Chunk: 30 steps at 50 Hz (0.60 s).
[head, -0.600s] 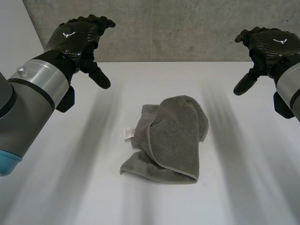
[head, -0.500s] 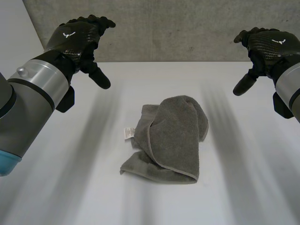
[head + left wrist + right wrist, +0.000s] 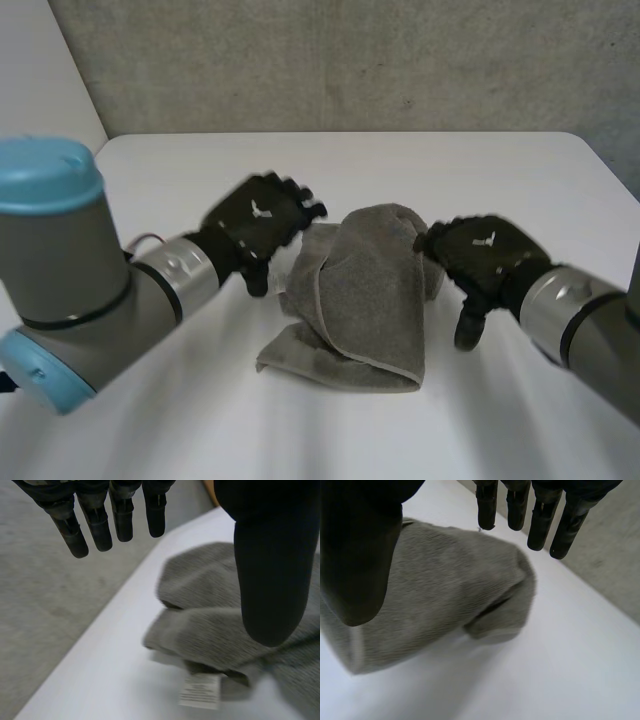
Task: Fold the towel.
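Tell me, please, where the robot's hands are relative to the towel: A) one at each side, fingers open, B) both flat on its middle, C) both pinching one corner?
A: the left hand is at one side of the crumpled towel and the right hand at the other, each with straight fingers holding nothing.

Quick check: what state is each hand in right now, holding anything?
Left hand: open, fingers straight, holding nothing, beside the towel.
Right hand: open, holding nothing, at the towel's other side.
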Motion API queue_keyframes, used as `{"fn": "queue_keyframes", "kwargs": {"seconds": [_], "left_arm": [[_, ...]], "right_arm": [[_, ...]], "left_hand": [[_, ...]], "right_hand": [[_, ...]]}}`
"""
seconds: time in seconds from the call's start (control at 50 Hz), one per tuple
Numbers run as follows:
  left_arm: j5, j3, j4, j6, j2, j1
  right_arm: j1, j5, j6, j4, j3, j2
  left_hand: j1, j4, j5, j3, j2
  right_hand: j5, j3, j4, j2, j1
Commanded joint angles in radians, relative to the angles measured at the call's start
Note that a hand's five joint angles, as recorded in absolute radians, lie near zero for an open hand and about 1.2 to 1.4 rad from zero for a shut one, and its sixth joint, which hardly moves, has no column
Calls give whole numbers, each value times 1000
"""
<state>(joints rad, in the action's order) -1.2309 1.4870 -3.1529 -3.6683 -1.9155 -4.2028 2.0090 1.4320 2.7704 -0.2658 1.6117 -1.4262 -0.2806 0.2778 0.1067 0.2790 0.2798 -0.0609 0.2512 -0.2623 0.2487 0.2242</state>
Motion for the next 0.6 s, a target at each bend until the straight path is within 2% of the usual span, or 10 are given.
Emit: {"fn": "queue_keyframes", "kwargs": {"seconds": [0.02,0.14,0.18,0.22,0.24,0.26,0.36,0.5,0.56,0.6], "left_arm": [[77,36,-96,-82,-114,20],[83,32,-133,-153,-177,21],[83,21,-147,-182,-198,21],[82,16,-156,-185,-203,21],[82,16,-156,-185,-203,21],[82,15,-168,-184,-203,23],[77,9,-200,-180,-185,41],[64,-22,-236,-145,-89,73],[13,-50,-249,-53,-30,95],[-69,-80,-253,74,21,112]], "right_arm": [[-7,-28,35,118,152,-3],[-7,-32,81,242,246,3],[-6,-35,104,288,273,4],[-6,-36,129,341,303,7],[-1,-36,152,391,325,18],[-1,-36,152,392,326,18],[8,-36,254,514,358,50],[8,-35,383,523,326,47],[10,-30,464,523,298,47],[14,-30,511,525,284,46]], "left_hand": [[-80,82,79,81,80],[-244,247,243,246,245],[-667,670,667,669,668],[-882,885,881,884,883],[-884,887,883,886,885],[-1113,1116,1113,1115,1114],[-1116,1118,1115,1117,1116],[-1116,1118,1115,1117,1116],[-1116,1118,1115,1117,1116],[-1116,1118,1115,1117,1116]], "right_hand": [[61,-77,88,-74,-50],[61,-77,88,-74,-50],[61,-77,88,-74,-50],[61,-77,88,-74,-50],[61,-77,88,-74,-50],[61,-77,88,-74,-50],[61,-77,88,-74,-50],[61,-77,88,-74,-50],[61,-77,88,-74,-50],[61,-77,88,-74,-50]]}}
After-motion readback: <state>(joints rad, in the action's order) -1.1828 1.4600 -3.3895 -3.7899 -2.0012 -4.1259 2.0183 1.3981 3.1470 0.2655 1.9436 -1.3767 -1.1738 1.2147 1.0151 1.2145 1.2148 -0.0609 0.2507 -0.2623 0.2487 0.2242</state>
